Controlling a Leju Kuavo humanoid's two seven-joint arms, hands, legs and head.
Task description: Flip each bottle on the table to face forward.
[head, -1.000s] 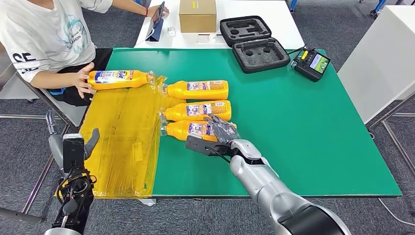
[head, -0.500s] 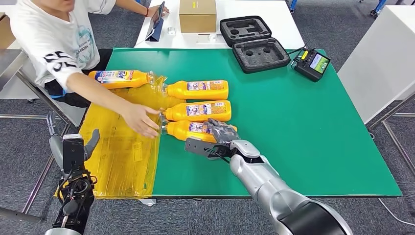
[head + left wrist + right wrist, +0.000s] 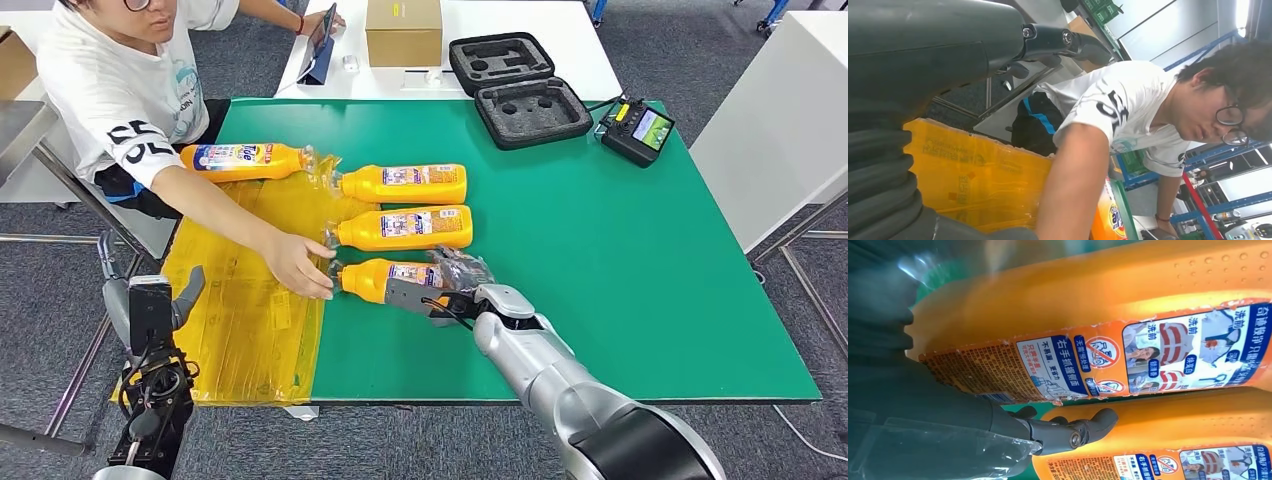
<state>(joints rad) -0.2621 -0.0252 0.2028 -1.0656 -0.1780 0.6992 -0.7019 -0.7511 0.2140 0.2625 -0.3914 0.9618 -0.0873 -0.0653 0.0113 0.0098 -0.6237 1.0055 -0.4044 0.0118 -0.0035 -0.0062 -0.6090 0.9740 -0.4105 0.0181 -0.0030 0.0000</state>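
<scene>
Four orange bottles lie on their sides on the green table point(image 3: 620, 280). The far-left bottle point(image 3: 240, 160) rests on a yellow plastic sheet point(image 3: 240, 320) with its front label up. The second bottle point(image 3: 405, 183) and third bottle point(image 3: 405, 228) show their back labels. My right hand point(image 3: 455, 285) grips the nearest bottle point(image 3: 375, 278) around its body. In the right wrist view this bottle point(image 3: 1098, 305) sits in the grasp, with dark fingers point(image 3: 1073, 432) wedged against the third bottle point(image 3: 1173, 425). My left hand point(image 3: 155, 305) hangs beside the table and holds nothing.
A person point(image 3: 110, 90) sits at the table's far-left corner, their hand point(image 3: 300, 265) at the nearest bottle's cap. A black foam case point(image 3: 520, 90), a remote controller point(image 3: 638, 130) and a cardboard box point(image 3: 403, 30) stand at the back. The table's right half is mostly bare green.
The person's hand left the far-left bottle and reached across to the nearest bottle's cap. My right hand closed around that bottle, which shifted slightly toward me.
</scene>
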